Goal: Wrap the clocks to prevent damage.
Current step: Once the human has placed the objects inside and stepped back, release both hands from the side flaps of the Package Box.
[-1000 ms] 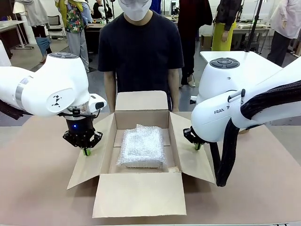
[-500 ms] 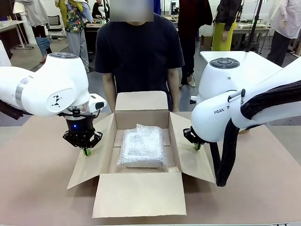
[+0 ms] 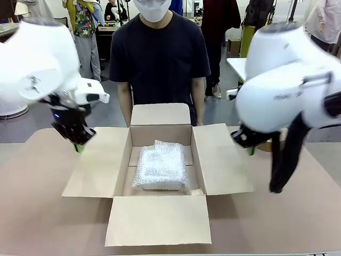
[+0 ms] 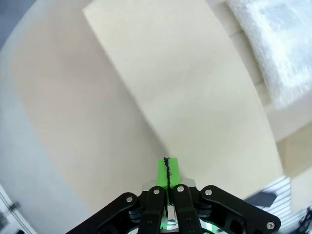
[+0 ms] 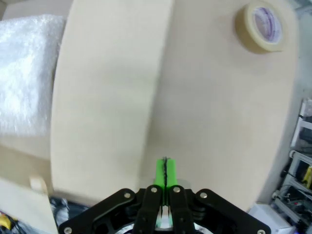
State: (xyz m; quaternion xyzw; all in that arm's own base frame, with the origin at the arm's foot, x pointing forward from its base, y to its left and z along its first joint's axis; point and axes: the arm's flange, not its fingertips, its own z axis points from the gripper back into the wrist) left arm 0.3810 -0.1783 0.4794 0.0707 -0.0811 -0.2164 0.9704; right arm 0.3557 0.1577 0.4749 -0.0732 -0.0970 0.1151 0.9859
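Note:
A bundle wrapped in bubble wrap (image 3: 161,165) lies inside the open cardboard box (image 3: 160,135) at mid-table; what it holds is hidden. My left gripper (image 3: 79,145) hangs above the outer edge of the box's left flap (image 3: 96,162), green pads pressed together on nothing. In the left wrist view the gripper (image 4: 167,170) is shut over the left flap (image 4: 185,83), with the bundle (image 4: 278,44) at the top right. My right gripper (image 3: 250,151) hovers just past the right flap (image 3: 221,160), also shut. The right wrist view shows the gripper (image 5: 165,173) shut, the right flap (image 5: 112,97) and the bundle (image 5: 24,73).
A roll of masking tape (image 5: 261,27) lies on the brown tabletop (image 3: 42,213) to the right of the box. A person (image 3: 160,58) stands close behind the box's far flap (image 3: 160,113). The front flap (image 3: 157,220) lies flat toward me.
Both arms have lifted and swung outward from the box's sides, blurred with motion. The side flaps have risen flatter and wider. The bundle has not moved.

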